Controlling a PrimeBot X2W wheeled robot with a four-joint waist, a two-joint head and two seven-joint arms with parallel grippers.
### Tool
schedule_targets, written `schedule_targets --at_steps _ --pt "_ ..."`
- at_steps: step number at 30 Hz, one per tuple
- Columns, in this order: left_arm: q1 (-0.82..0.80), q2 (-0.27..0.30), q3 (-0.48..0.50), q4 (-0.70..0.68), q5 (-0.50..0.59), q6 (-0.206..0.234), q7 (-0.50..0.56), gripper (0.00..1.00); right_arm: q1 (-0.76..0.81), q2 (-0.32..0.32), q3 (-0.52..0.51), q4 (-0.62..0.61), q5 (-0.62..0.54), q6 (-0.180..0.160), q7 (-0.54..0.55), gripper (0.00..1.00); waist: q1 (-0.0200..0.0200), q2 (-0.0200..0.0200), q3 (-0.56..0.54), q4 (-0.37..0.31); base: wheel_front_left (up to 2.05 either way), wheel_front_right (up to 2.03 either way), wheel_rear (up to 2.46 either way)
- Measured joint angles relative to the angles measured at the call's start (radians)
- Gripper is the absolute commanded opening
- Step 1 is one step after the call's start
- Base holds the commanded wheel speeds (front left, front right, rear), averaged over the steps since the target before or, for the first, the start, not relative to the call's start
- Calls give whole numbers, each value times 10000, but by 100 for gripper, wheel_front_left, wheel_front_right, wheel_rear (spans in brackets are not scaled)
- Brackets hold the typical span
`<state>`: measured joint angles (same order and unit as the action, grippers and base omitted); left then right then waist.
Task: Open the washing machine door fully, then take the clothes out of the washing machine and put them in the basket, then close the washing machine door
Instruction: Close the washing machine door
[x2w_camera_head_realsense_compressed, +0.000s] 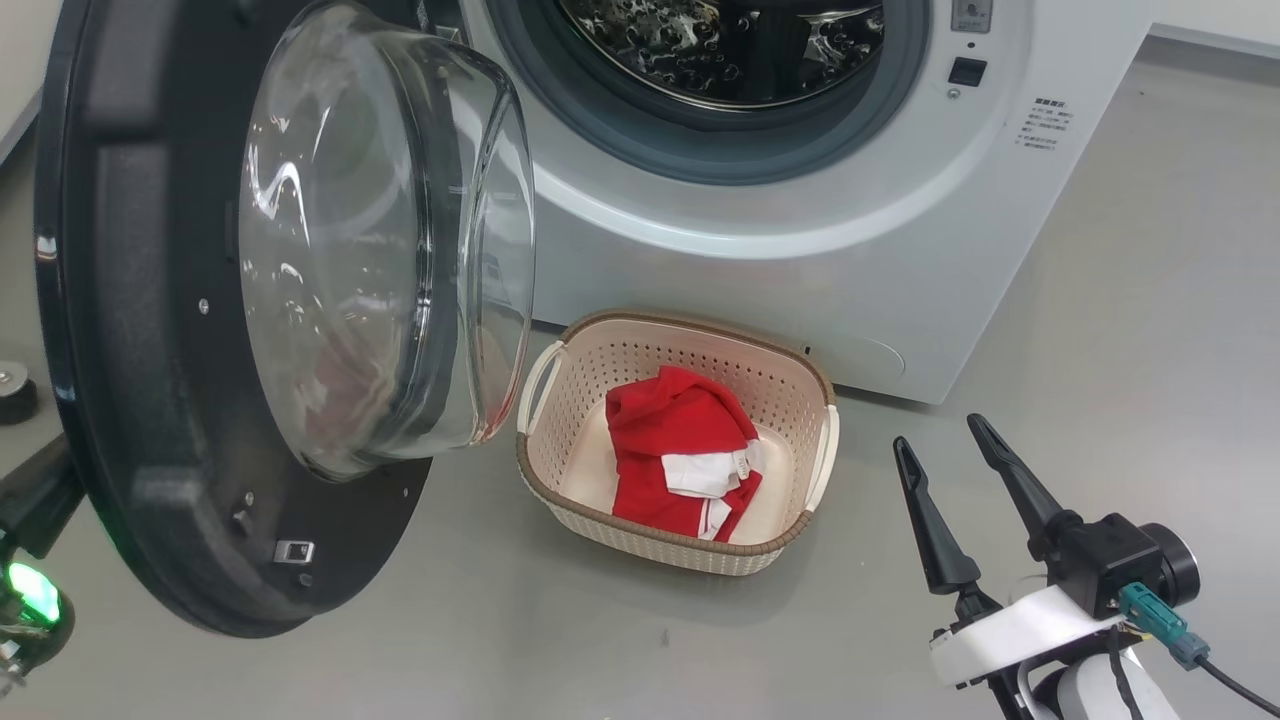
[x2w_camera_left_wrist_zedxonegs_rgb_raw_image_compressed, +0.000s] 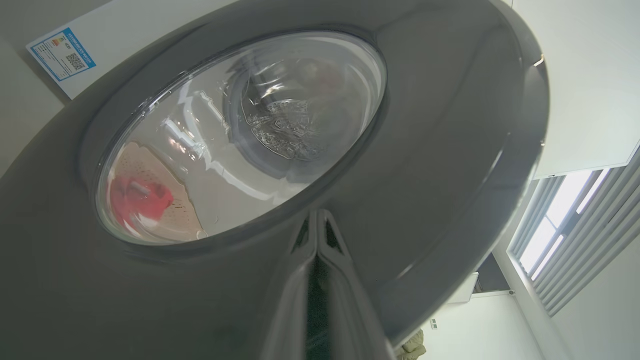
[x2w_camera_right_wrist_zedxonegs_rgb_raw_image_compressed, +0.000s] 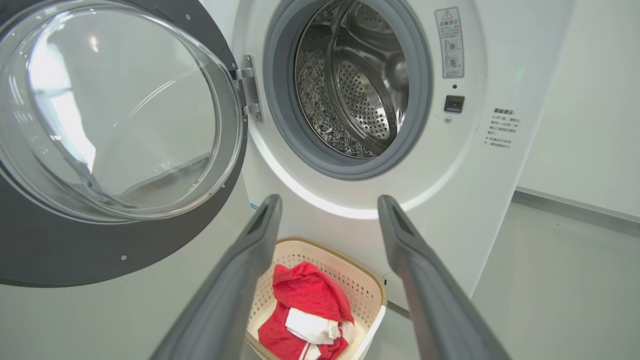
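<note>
The washing machine door hangs swung out to the left, its glass bowl facing the white washing machine. The steel drum looks empty. The red clothes with white patches lie inside the cream basket, which stands on the floor against the machine's front. My left gripper is shut, its tips against the door's outer black face below the window. My right gripper is open and holds nothing, low at the right of the basket, pointing toward the machine.
Grey floor spreads to the right of the machine and in front of the basket. My left arm's small black round wrist camera shows at the far left. My left arm's green light glows beside the door's lower edge.
</note>
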<state>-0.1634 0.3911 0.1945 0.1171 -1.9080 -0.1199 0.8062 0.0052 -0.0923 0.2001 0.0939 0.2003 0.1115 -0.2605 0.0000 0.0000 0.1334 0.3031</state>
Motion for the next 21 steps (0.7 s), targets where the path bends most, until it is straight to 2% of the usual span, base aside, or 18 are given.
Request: schedule_targets --at_steps 14,21 --pt "681 -583 -472 -1638 -105 -2 571 0 -271 136 21 -313 10 -13 0 100 0 0 244 -790 0 0 0" --pt "825 -617 -717 -2337 -98 -2 800 0 -641 238 86 -617 10 -12 0 100 0 0 489 -1321 0 0 0"
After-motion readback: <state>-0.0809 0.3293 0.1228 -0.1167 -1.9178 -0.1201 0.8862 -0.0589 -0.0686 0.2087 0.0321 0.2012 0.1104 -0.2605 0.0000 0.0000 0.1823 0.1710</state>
